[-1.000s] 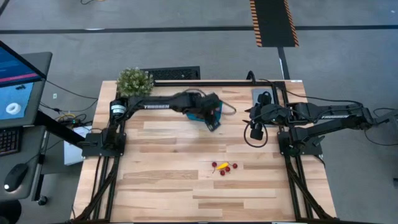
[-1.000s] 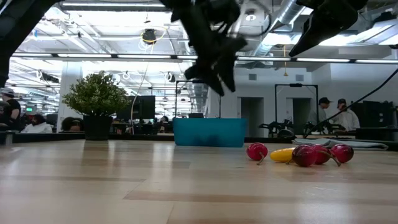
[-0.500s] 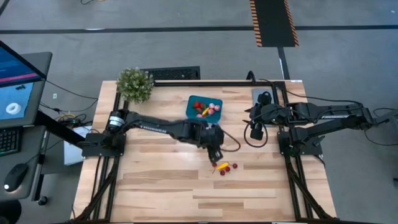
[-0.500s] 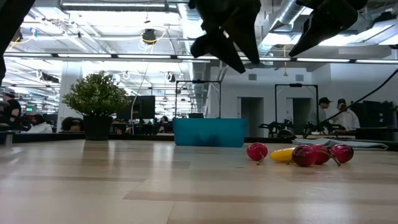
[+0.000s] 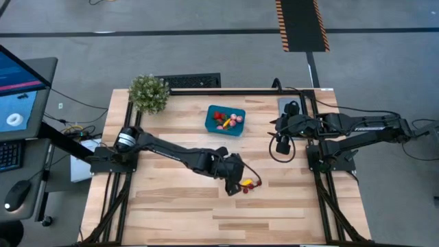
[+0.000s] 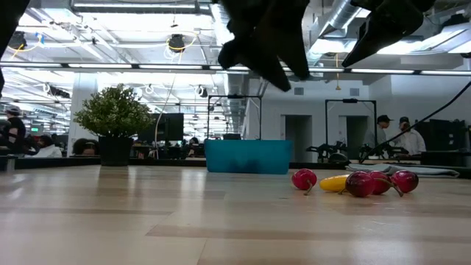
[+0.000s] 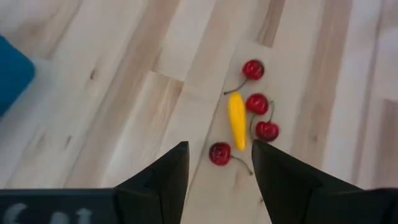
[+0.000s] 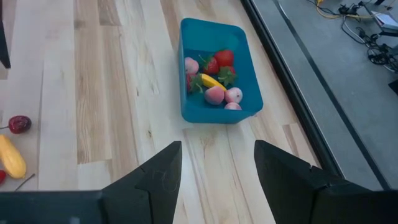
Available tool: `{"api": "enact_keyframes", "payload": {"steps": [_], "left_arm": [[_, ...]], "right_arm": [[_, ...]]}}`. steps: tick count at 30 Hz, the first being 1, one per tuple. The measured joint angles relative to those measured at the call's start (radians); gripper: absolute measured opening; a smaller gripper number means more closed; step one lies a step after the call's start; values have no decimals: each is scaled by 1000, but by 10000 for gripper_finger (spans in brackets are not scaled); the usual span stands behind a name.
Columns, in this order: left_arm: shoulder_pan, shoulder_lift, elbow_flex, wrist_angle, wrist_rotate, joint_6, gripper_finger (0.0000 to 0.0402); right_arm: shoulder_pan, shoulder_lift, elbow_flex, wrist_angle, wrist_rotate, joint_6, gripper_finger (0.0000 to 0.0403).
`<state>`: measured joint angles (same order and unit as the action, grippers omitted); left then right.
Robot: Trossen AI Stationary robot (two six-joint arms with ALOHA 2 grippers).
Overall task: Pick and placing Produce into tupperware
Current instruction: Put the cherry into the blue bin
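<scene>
Watching left to right: I am reading the table from my remote seat.
Potted plant: it is sitting at the table's far left corner, well away from both sets of jaws.
Left gripper: I am seeing it hanging over the middle of the table, raised clear of the wood in the low view.
Left jaws: they are standing apart with nothing between them; bare wood is showing in the gap in the left wrist view.
Loose produce: four cherries and one yellow piece are lying in a tight cluster just ahead of the left fingertips.
Nearest cherry: it is lying right at the mouth of the open jaws, slightly ahead of the tips and not touched.
Other cherries: three are lying beyond it, beside the yellow piece, farther from the jaws.
Tupperware: it is sitting far behind the left jaws toward the table's back edge, and ahead of the right jaws in the right wrist view.
Tupperware contents: strawberries, pink pieces and a yellow piece are lying inside it.
Right gripper: it is waiting at the table's right edge, raised.
Right jaws: they are standing apart and empty, with bare wood showing between the fingers.
</scene>
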<state>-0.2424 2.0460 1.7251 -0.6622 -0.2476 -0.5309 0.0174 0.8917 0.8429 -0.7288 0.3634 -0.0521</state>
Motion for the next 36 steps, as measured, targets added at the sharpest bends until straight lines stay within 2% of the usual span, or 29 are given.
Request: {"api": "enact_keyframes", "payload": {"steps": [6,18,28,36], "left_arm": [[11,1,-110,133,28,21,166],[20,1,-313,451,47,173,166],[20,1,-386,560,68,224,166],[19,1,-390,594,67,251,166]], "right_arm": [[0,0,0,0,0,0,225],[0,0,0,0,0,0,225],[0,0,0,0,0,1,225],[0,0,0,0,0,1,225]]}}
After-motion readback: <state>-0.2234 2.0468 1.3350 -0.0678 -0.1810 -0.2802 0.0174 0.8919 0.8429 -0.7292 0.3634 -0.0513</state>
